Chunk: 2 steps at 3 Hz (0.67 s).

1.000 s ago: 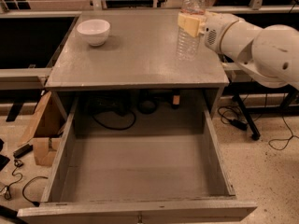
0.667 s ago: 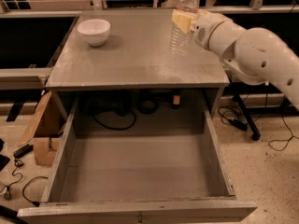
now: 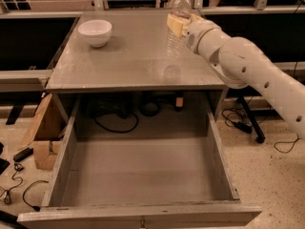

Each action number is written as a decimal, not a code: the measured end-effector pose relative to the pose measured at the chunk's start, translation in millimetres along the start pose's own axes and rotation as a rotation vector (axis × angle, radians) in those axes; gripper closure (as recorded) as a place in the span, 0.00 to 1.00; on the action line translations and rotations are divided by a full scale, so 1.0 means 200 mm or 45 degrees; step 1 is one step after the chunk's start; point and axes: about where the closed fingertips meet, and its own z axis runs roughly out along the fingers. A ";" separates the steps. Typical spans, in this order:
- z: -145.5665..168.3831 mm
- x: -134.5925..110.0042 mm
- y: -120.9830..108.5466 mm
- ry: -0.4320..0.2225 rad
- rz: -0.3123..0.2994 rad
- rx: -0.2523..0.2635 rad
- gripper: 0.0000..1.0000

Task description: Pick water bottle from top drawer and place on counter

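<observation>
Leftward and a little down toward the desk is where the fingers (image 3: pixel 175 25) and their load have drifted over the past second, from near the right edge of the desk (image 3: pixel 128 61) to further in over its surface. The pale yellow pads are clenched around the water bottle (image 3: pixel 181 5) just below its shoulder and hold it upright, white cap up, at the upper middle of the frame. Its base sits at or just above the desk; I cannot tell whether it touches. This looks like the placing step, with the lift out of the top drawer (image 3: pixel 62 166) already done. Next would be a short straight descent until the base rests flat, then letting go without tipping it. The bottle is thin, clear, ribbed plastic, light and easy to topple. The desk is flat grey paint, slightly glossy, with a faint reflection under the bottle. A round white bowl (image 3: pixel 95 31) stands well apart at upper left. Behind the fingers runs the smooth white rounded arm (image 3: pixel 248 66). Below, the drawer hangs open, a plain grey box.
</observation>
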 end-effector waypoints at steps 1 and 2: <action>0.03 0.07 0.02 0.004 -0.029 0.017 1.00; 0.05 0.11 0.04 -0.004 -0.085 0.041 1.00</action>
